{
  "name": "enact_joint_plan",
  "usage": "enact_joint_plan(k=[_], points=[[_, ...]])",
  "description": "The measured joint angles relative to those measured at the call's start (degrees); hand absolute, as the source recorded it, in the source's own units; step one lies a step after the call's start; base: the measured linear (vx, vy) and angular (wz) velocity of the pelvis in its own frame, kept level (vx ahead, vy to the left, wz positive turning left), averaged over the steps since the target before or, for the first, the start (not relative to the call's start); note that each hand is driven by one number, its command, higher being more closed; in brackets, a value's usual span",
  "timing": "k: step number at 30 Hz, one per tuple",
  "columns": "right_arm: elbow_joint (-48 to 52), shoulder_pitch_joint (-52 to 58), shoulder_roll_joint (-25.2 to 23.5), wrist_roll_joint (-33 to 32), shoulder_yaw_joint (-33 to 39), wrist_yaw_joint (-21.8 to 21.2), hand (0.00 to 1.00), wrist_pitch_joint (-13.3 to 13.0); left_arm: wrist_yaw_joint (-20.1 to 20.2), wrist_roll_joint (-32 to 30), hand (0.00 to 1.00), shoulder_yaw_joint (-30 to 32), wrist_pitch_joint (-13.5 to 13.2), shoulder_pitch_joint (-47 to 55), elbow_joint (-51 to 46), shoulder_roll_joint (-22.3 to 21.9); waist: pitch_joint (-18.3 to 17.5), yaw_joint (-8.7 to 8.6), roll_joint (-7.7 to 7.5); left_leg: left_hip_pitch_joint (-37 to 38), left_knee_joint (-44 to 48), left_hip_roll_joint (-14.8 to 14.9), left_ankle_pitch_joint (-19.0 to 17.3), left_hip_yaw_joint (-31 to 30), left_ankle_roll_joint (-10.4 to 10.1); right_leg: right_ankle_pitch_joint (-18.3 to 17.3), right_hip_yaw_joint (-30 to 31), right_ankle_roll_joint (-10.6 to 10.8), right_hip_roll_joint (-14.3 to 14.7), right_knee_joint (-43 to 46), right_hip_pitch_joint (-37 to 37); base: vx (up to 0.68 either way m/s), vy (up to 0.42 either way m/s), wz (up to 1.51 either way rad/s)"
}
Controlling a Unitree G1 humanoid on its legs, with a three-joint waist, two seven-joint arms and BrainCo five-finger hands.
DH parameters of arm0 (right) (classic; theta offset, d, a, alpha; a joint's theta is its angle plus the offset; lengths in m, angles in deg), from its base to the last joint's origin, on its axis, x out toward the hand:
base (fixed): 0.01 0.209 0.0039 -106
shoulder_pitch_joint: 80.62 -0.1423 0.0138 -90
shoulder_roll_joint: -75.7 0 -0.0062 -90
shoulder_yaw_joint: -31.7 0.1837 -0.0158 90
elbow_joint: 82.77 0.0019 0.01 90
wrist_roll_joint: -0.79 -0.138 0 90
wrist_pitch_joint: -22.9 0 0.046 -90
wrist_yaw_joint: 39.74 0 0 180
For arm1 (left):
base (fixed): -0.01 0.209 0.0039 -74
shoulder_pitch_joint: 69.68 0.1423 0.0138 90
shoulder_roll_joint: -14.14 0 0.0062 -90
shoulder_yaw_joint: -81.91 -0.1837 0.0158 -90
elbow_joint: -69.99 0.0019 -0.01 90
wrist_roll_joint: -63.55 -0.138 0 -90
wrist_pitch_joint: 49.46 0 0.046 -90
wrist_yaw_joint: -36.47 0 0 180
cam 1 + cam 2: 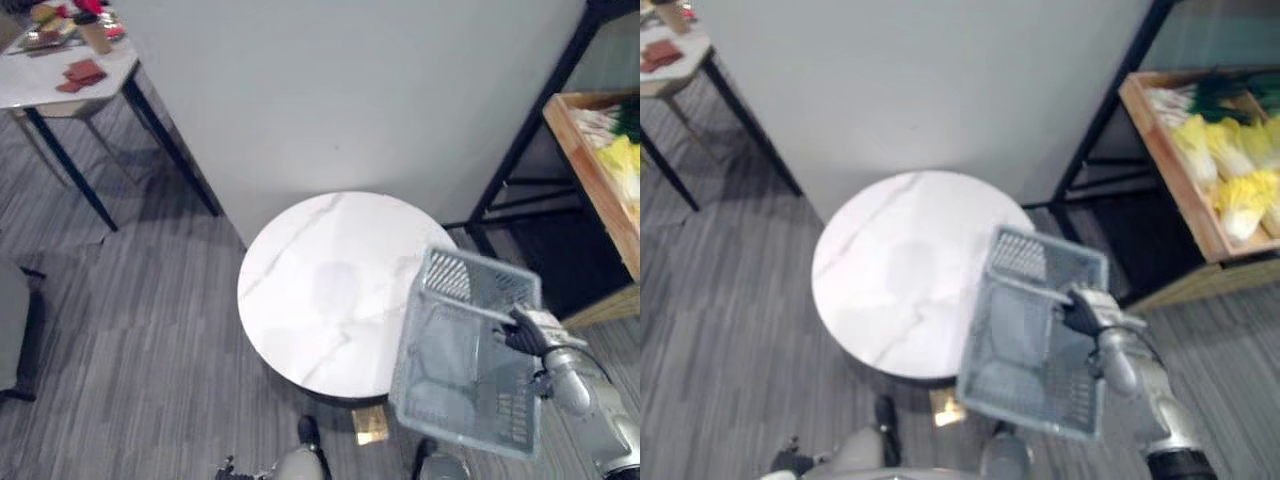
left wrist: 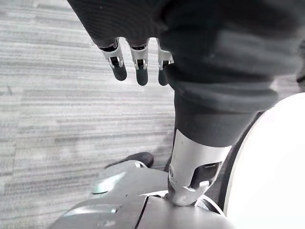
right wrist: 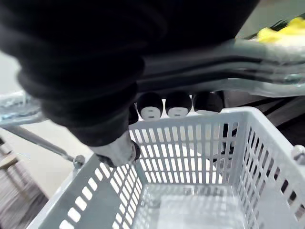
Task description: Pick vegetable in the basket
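Grey striped floor runs under everything, with a plain white wall panel behind. At far left stands a side table with small items on it. The left hand hangs low over the floor beside the round table, fingers loose and straight, grasping nothing. The round white tabletop sits in the middle.

Right of it hangs the basket, tilted, overlapping the table's right edge and with nothing inside. The right hand has its fingers clenched round the basket's handle.

Farthest right, a wooden crate on a black shelf holds the vegetables – yellow bunches with something green behind. They lie beyond the right hand and further to the robot's right, well apart from the basket.

The right hand is nearer but occupied – the picking likely falls to the free left hand, which must cross the whole width.
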Motion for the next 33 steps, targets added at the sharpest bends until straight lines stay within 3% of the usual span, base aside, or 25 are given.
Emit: enact_joint_plan(k=[2, 3, 4, 6, 8, 12, 15, 16, 17, 19, 20, 22, 24, 25, 26, 27, 30, 31, 33], points=[[1.79, 0.95, -2.13, 0.23, 1.66, 0.82, 1.0, 0.78, 0.98, -1.51, 0.0, -0.25, -0.39, 0.37, -0.52, 1.81, 0.22, -0.05, -1.02, -2.02, 6.22, 0.15, -3.8, 3.9, 1.69, 0.97, 1.75, -1.2, -0.91, -3.62, -1.33, -0.04, 0.225, -1.01], [1.78, 1.12, -2.72, 0.3, 1.66, 1.21, 1.0, 1.88, 0.87, -3.41, 0.0, -0.42, -0.03, 0.11, 0.09, 1.12, -0.2, -0.33, 0.46, 0.61, 1.49, 0.5, -4.39, 7.25, 3.67, -0.32, -2.68, -4.33, -1.2, -6.62, 0.67, 0.01, 0.308, -1.17], [1.77, 0.42, -3.81, 0.32, 1.34, 1.24, 1.0, 2.15, 0.58, -4.08, 0.0, 0.1, 0.15, -0.46, 1.12, 0.72, -0.03, -0.47, 0.42, 2.14, -0.85, 1.06, -3.32, 10.8, 5.3, -1.4, -6.64, -6.44, -2.38, 1.53, -1.37, 0.0, 0.303, -1.43], [1.75, -0.76, -4.34, 0.34, -0.49, 1.24, 1.0, 1.68, 1.14, -5.23, 0.0, 0.22, 0.48, 0.75, 1.13, 2.31, -0.33, -0.68, -1.04, 6.47, -2.89, 2.29, -3.42, 16.88, 5.73, -3.45, -13.93, -9.5, -4.16, 21.11, -0.8, -0.07, 0.248, -1.4], [1.67, -2.58, -4.32, 0.78, -0.41, 1.31, 1.0, 1.79, 1.14, -5.21, 0.0, 0.1, 0.55, 1.82, 1.2, 2.5, -1.06, -0.23, -2.14, 9.45, -4.02, 2.82, -3.82, 22.64, 6.22, -3.74, -15.81, -9.86, -4.96, 25.86, 2.74, -0.1, 0.132, -1.43], [1.62, -3.96, -4.69, 0.77, -0.38, 2.36, 1.0, 1.8, 1.83, -5.15, 0.0, 1.19, 1.12, 2.52, 2.53, 3.3, -2.05, 0.36, -3.27, 10.68, -4.86, 4.31, -3.35, 33.54, 6.21, -3.79, -17.94, -9.33, -8.54, 25.66, 7.22, -0.22, -0.057, -1.55], [1.53, -3.86, -5.59, 0.89, -1.48, 2.34, 1.0, 1.82, 2.25, -5.06, 0.0, 1.81, 1.12, 3.12, 2.57, 3.46, -2.19, 0.58, -3.38, 10.18, -3.75, 6.36, -1.97, 40.11, 6.35, -1.1, -16.86, -3.59, -7.65, 12.88, 9.92, -0.29, -0.308, -1.28], [1.15, -3.74, -5.56, 1.06, -2.6, 2.29, 1.0, 1.87, 2.34, -5.07, 0.0, 2.42, 1.14, 3.44, 2.57, 3.15, -2.54, 0.56, -2.68, 9.3, -2.48, 8.37, -1.14, 42.5, 6.33, -2.8, -16.34, -1.36, -4.51, 5.5, 10.78, -0.29, -0.421, -1.3], [0.11, -3.74, -5.48, 1.36, -3.57, 2.28, 1.0, 2.18, 2.12, -5.03, 0.0, 3.38, 1.19, 3.76, 2.57, 2.21, -3.15, 1.24, -1.71, 8.92, -2.24, 10.0, 0.22, 45.05, 6.18, -3.13, -15.54, -0.89, -1.63, -0.58, 11.05, -0.27, -0.419, -1.23], [-1.71, -2.22, -5.41, 1.55, -4.03, 2.26, 1.0, 2.63, 0.99, -5.09, 0.0, 3.98, 1.66, 4.37, 2.58, 1.18, -3.41, 0.8, 0.23, 8.97, -1.46, 12.79, 2.43, 46.34, 5.54, -2.96, -15.02, -0.62, 2.32, -5.26, 11.88, -0.22, -0.38, -0.69], [-2.01, 0.16, -5.41, 2.17, -4.13, 2.17, 1.0, 3.17, 0.62, -5.09, 0.0, 4.0, 1.75, 4.79, 2.57, 0.88, -3.33, 0.1, 1.33, 9.42, 0.86, 16.13, 2.8, 45.93, 5.12, -2.93, -15.19, -0.67, 4.66, -5.84, 13.31, -0.17, -0.311, -0.25], [-2.0, 3.32, -5.05, 2.61, -4.13, 2.07, 1.0, 3.75, 0.04, -4.99, 0.0, 4.19, 1.67, 6.28, 1.59, 0.68, -3.69, 0.22, 2.5, 11.58, 3.22, 19.67, 3.98, 43.84, 3.72, -2.99, -14.27, -0.81, 6.78, -6.18, 15.21, -0.12, -0.235, -0.29], [-2.0, 3.92, -3.93, 2.74, -4.43, 2.08, 1.0, 3.73, 0.02, -4.82, 0.0, 4.28, 1.57, 6.98, 0.46, 0.6, -3.71, 0.75, 2.42, 11.92, 5.11, 19.94, 6.46, 34.09, 1.54, -4.12, -10.57, -2.52, 7.03, -6.75, 15.69, -0.12, -0.212, -0.79], [-2.03, 3.19, -3.45, 2.72, -5.52, 2.09, 1.0, 3.68, -0.07, -4.6, 0.0, 4.33, 1.54, 6.92, 0.41, 0.01, -3.55, 1.27, 2.21, 11.3, 5.91, 19.07, 8.75, 25.09, -0.01, -4.02, -7.75, -2.52, 6.97, -7.6, 15.21, -0.12, -0.179, -0.97], [-2.03, 3.04, -3.29, 2.69, -6.19, 2.14, 1.0, 3.6, -0.13, -4.47, 0.0, 4.36, 1.53, 7.04, 0.42, -0.2, -3.38, 1.33, 1.88, 10.88, 6.33, 18.47, 9.4, 20.9, -0.61, -3.68, -6.42, -2.67, 6.81, -8.03, 15.06, -0.14, -0.112, -1.3], [-2.34, 2.79, -3.29, 2.51, -6.96, 2.2, 1.0, 3.47, -0.07, -4.4, 0.0, 4.0, 0.98, 6.86, 0.37, -1.3, -3.56, 1.64, 2.32, 10.86, 5.52, 12.98, 5.62, 11.2, -4.59, -2.64, -2.61, -2.96, 5.14, -8.85, 14.17, -0.08, 0.0, -0.95], [-3.09, 2.78, -3.39, 2.43, -7.4, 2.22, 1.0, 3.44, -0.04, -4.36, 0.0, 2.87, 0.0, 6.46, -0.43, -2.09, -3.91, 1.66, 2.92, 12.81, 0.19, 8.87, 3.22, 6.3, -4.61, -0.51, -0.77, -1.74, 5.19, -9.7, 12.41, -0.04, 0.053, -0.49], [-3.1, 2.74, -3.53, 2.42, -7.48, 2.21, 1.0, 3.4, 0.15, -4.19, 0.0, 2.86, -0.09, 6.2, -0.75, -2.01, -4.12, 1.72, 3.27, 12.71, -1.1, 7.83, 3.11, 4.62, -4.76, 1.69, -0.2, -1.48, 5.0, -11.56, 12.24, -0.05, 0.066, -0.29], [-3.41, 2.58, -3.53, 2.43, -7.63, 2.21, 1.0, 3.33, 0.28, -2.31, 0.0, 2.9, -0.13, 5.99, -0.85, -1.89, -3.6, 1.9, 2.42, 12.63, -2.6, 6.43, 3.11, 3.15, -4.76, 4.0, -0.02, -1.17, 4.31, -13.9, 12.28, -0.06, 0.104, -0.12]])
